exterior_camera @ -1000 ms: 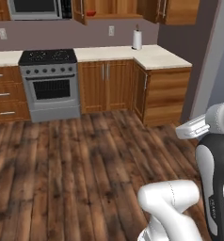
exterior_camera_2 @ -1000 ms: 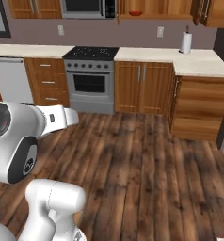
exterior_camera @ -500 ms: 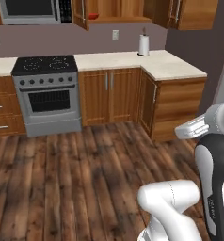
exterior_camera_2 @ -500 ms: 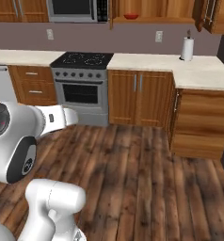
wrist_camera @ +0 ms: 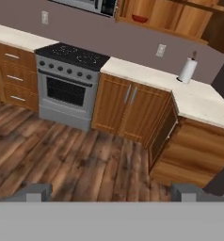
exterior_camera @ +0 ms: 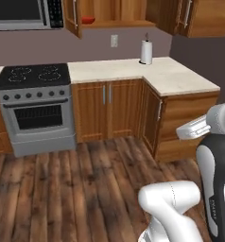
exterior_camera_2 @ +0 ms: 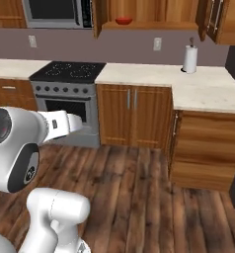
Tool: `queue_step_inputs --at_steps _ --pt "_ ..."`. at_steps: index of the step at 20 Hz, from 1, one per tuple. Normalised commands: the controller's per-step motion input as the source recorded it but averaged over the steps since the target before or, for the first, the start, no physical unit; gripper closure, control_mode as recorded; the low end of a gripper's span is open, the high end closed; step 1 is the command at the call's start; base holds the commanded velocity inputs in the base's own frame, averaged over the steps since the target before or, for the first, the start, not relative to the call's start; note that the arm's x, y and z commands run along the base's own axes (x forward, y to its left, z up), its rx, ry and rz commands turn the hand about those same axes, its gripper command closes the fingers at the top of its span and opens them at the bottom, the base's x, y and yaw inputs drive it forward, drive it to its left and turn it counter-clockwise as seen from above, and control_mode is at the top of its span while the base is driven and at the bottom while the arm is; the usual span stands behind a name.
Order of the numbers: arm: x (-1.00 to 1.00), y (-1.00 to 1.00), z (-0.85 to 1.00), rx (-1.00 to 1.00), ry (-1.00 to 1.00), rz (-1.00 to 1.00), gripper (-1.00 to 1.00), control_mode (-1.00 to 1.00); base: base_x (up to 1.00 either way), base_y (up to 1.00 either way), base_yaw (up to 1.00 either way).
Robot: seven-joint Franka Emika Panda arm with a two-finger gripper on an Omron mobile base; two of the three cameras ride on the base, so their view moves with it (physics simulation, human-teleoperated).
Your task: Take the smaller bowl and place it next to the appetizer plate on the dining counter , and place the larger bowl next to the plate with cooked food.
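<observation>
left base view: the smaller bowl (exterior_camera: 88,20), glossy red, sits on the shelf of an open wall cabinet (exterior_camera: 116,14) right of the microwave (exterior_camera: 24,13). below stand the stove (exterior_camera: 34,106) and a pale counter (exterior_camera: 147,73) with a paper towel roll (exterior_camera: 146,51).

right base view: the red bowl (exterior_camera_2: 123,21) rests in the same open cabinet, above the counter beside the stove.

hand view: my gripper (wrist_camera: 113,192) is spread wide and holds nothing; the bowl (wrist_camera: 140,19) is far ahead on the shelf.
</observation>
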Motion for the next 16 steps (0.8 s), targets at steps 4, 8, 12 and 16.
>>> queue_step_inputs --at_steps 4,8,12,16 --pt "0.00 0.00 0.00 0.00 0.00 0.00 -1.00 1.00 1.00 -0.35 0.00" --pt "0.00 0.00 0.00 0.00 0.00 0.00 -1.00 1.00 1.00 -0.22 0.00" --pt "0.00 0.00 0.00 0.00 0.00 0.00 -1.00 1.00 1.00 -0.11 0.00" --pt "0.00 0.00 0.00 0.00 0.00 0.00 -1.00 1.00 1.00 -0.20 0.01"
